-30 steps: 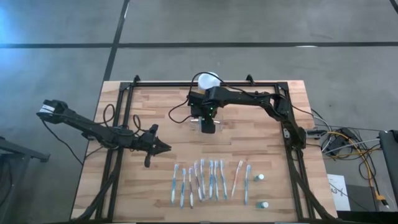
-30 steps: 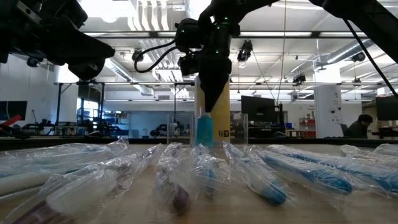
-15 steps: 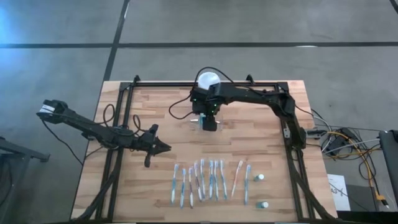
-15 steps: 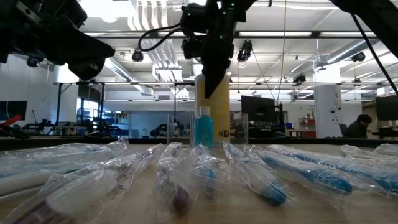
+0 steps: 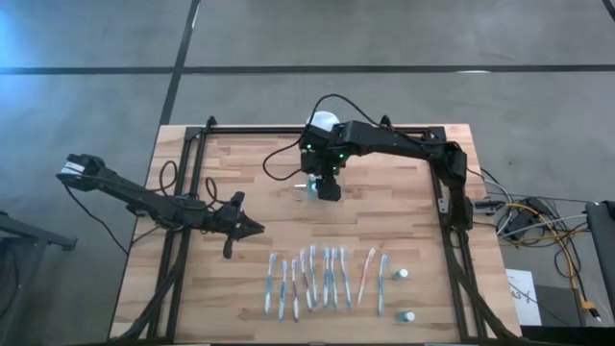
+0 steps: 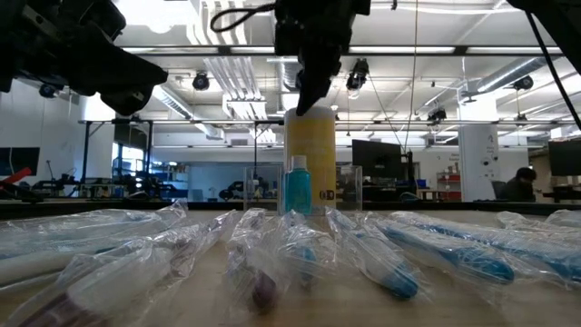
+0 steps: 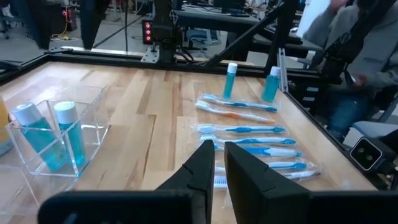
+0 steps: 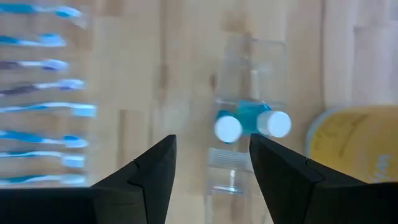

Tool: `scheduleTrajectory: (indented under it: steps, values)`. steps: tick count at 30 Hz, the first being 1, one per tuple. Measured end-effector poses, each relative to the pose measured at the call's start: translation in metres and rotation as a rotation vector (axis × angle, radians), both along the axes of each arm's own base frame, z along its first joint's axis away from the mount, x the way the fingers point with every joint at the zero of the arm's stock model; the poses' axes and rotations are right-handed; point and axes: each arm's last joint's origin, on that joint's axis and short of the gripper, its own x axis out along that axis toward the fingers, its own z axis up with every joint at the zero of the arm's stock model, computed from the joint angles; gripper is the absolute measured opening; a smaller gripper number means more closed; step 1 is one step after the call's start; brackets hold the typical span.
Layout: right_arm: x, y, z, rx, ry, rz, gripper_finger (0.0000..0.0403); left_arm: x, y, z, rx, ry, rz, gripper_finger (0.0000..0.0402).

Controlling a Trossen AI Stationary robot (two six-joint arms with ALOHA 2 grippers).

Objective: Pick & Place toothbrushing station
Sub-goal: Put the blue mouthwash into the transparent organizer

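Note:
The clear plastic holder (image 8: pixel 245 163) stands on the table's far middle (image 5: pixel 308 186), with two blue white-capped bottles (image 8: pixel 228 127) upright in it. It also shows in the left wrist view (image 7: pixel 56 140) and the low view (image 6: pixel 349 189). My right gripper (image 8: pixel 212 142) is open and empty, well above the holder (image 6: pixel 307 98). My left gripper (image 5: pixel 256 229) is shut and empty, hovering left of centre (image 7: pixel 219 152). A yellow jar (image 5: pixel 322 123) with a white lid stands just behind the holder.
A row of several bagged toothbrushes (image 5: pixel 325 281) lies near the front edge. Two small blue bottles (image 5: pixel 402 274) stand to their right. A dark frame (image 5: pixel 317 128) runs around the table. A person sits beyond the table's right side (image 7: pixel 354 56).
My right gripper has risen straight up from the blue bottle in the holder and now hangs above the holder, its fingertips about level with the yellow jar's top. The bottle stays upright in the holder.

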Motion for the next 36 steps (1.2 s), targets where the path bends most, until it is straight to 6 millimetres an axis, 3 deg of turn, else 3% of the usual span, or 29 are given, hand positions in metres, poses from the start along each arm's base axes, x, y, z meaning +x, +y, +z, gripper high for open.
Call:
scheduleTrajectory:
  steps: [11, 17, 26, 29, 36]
  values:
    - [-0.036, 0.009, 0.049, 0.007, -0.177, 0.066, 0.0201, 0.0, 0.0, 0.0, -0.026, 0.004, 0.0, 0.0044]
    - [-0.064, 0.019, 0.07, 0.014, -0.542, 0.139, 0.0201, -0.001, 0.0, -0.002, -0.013, -0.021, -0.003, 0.0044]
    - [-0.13, 0.038, 0.036, 0.038, -0.848, 0.077, 0.0187, -0.002, 0.0, 0.001, -0.022, -0.079, -0.024, 0.0044]
    - [-0.151, 0.043, 0.016, 0.059, -0.88, 0.055, 0.0165, -0.003, 0.0, 0.001, -0.018, -0.079, -0.022, 0.0044]
    - [-0.197, 0.055, -0.007, 0.075, -0.947, 0.036, 0.0092, -0.002, 0.0, 0.003, -0.042, -0.095, -0.014, 0.0042]
